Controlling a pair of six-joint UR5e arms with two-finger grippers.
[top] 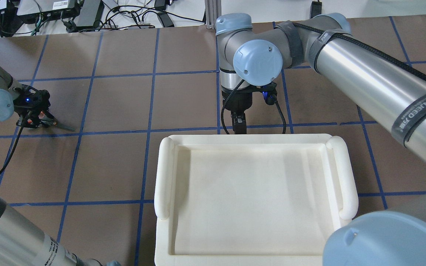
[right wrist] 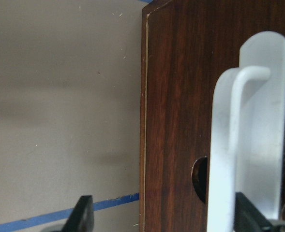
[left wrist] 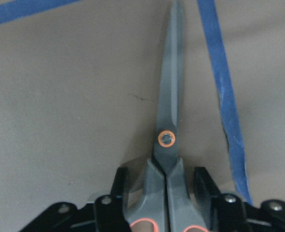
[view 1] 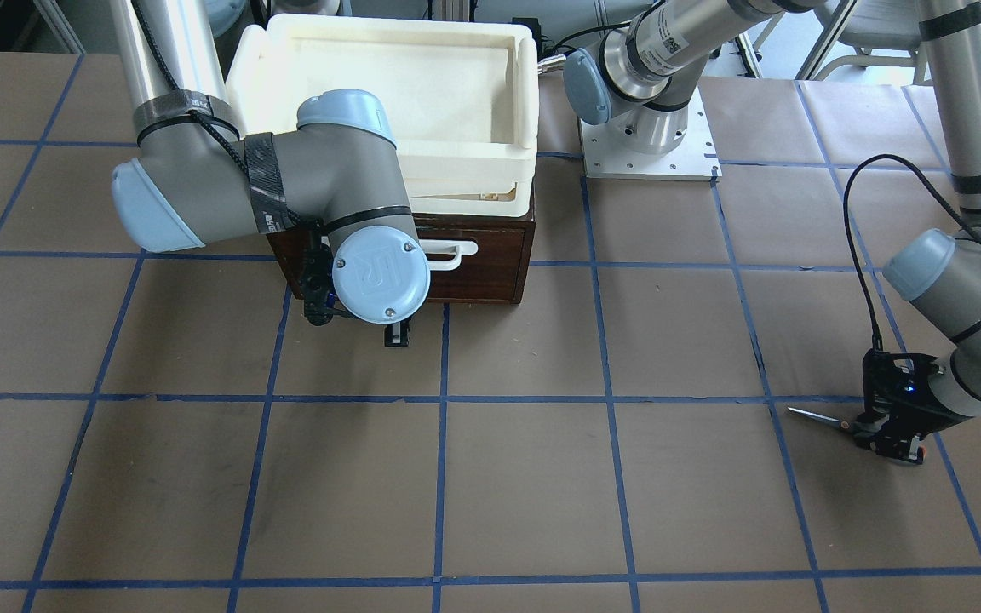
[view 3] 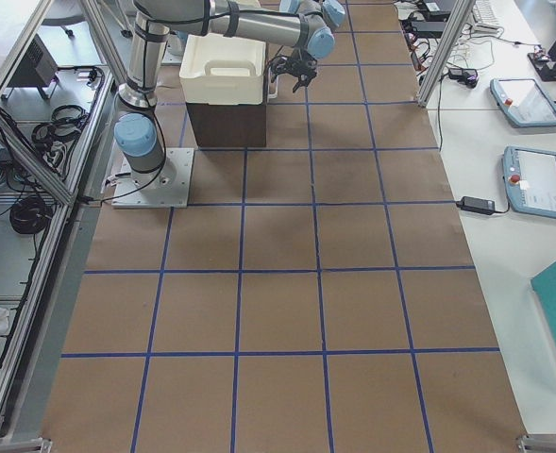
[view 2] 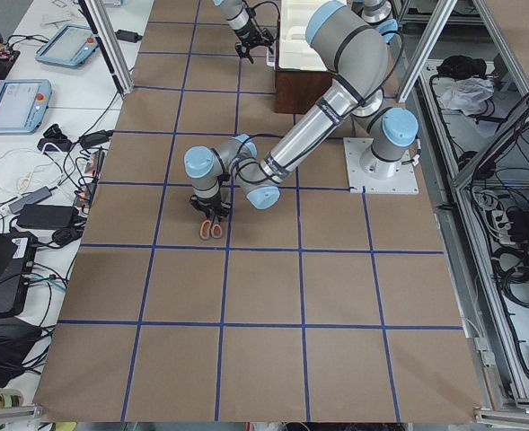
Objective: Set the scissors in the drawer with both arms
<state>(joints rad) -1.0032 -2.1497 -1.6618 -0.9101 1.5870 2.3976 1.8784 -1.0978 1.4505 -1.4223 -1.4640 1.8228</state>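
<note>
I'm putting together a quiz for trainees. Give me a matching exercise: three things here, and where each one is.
1 scissors
2 tray
3 right claw

A on top of the drawer
B straddling the handle
C on the table, inside the left claw

Pairs: 1-C, 2-A, 3-B

The scissors (left wrist: 167,121), grey-handled with orange-red loops, are lying flat with blades closed, well apart from the drawer (view 1: 490,268) on the robot's left. The left gripper (left wrist: 162,179) is straddling their handles, not touching them. The dark brown drawer is sitting shut, and the right gripper (right wrist: 164,217) is spreading around its white handle (right wrist: 229,145).
</note>
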